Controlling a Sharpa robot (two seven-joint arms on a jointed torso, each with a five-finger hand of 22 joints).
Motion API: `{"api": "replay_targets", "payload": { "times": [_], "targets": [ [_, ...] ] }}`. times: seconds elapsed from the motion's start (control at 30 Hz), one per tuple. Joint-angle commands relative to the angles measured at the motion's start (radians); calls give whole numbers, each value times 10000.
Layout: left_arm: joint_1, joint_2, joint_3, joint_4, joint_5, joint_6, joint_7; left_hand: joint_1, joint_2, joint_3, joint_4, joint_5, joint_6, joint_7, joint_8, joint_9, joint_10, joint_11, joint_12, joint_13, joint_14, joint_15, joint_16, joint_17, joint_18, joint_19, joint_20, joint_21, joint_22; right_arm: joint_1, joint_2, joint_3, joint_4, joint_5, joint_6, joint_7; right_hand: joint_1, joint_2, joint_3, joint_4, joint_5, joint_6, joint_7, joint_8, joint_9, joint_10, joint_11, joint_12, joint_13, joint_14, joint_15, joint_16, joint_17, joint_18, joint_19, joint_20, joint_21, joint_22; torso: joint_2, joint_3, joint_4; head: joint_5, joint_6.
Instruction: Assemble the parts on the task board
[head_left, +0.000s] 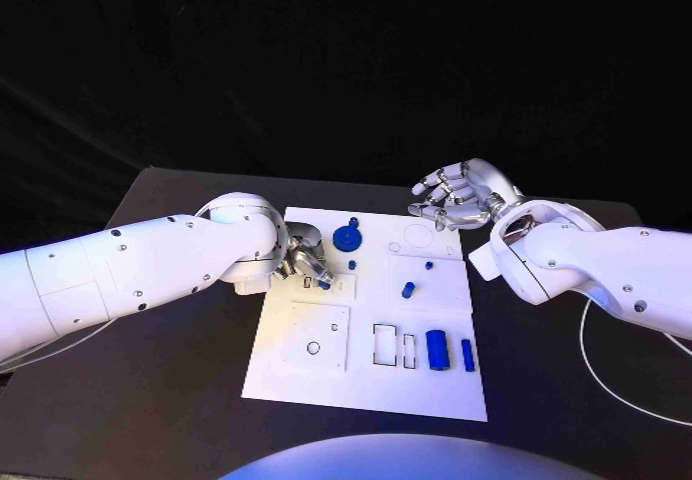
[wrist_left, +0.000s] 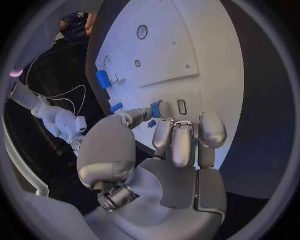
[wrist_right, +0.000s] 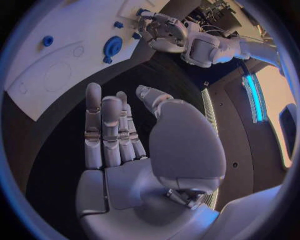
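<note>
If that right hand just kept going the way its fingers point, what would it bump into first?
Probably the task board: the right hand is open, its fingers aimed at the board's bare end near the round blue part. Depth is unclear, so it might pass above the surface.

Dim room, bluish overhead light; task board (head_left: 368, 330) glares white against the black counter (head_left: 173, 380); wrist views bend edges heavily.

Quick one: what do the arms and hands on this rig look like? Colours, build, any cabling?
Both arms are glossy white rounded shells with small dark screw dots. Each ends in a silver metallic hand: left hand, right hand. The fingers are segmented, with smooth rounded pads. A thin white cable loops on the table beside the right arm.
</note>
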Motion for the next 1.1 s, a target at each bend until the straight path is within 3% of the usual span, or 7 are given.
{"api": "replay_targets", "payload": {
  "times": [0.03, 0.33, 1.1],
  "targets": [
    [-65, 36, -45, 28, 92, 364, 22, -125, -2, -177, 78, -71, 212, -109, -63, 17, 70, -22, 55, 36, 408, -67, 32, 9, -89, 77, 5, 22, 5, -6, -3, 1, 18, -57, 69, 90, -30, 35, -43, 0, 53, 26, 61, -41, -16, 44, -4, -60, -8, -16, 68, -51, -8, 40, 73, -7, -41, -13, -2, -2, -2, 0, -3],
    [-65, 36, -45, 8, 91, 340, 23, -250, -27, -594, 352, -93, 288, -116, -137, 54, 85, -25, 62, 87, 409, -72, 32, 10, -95, 101, -3, 19, 29, -6, -3, 1, 16, -61, 70, 97, 22, 40, -49, -32, 60, 32, 56, -43, -22, 52, -11, -80, -44, -28, 66, -86, -21, 41, 76, -7, -63, -27, 0, -3, 3, -3, 2],
    [-64, 26, -44, -15, 110, 425, 16, -178, 0, -745, 405, -84, 317, -138, -170, 80, 105, -40, 79, 138, 409, -78, 32, 10, -101, 120, -3, 24, 57, -9, -5, 1, 8, -68, 88, 102, 43, 43, -47, -44, 62, 33, 56, -44, -24, 56, -12, -86, -56, -29, 64, -92, -18, 41, 78, -7, -69, -31, -1, -4, 1, -11, 10]
  ]
}}
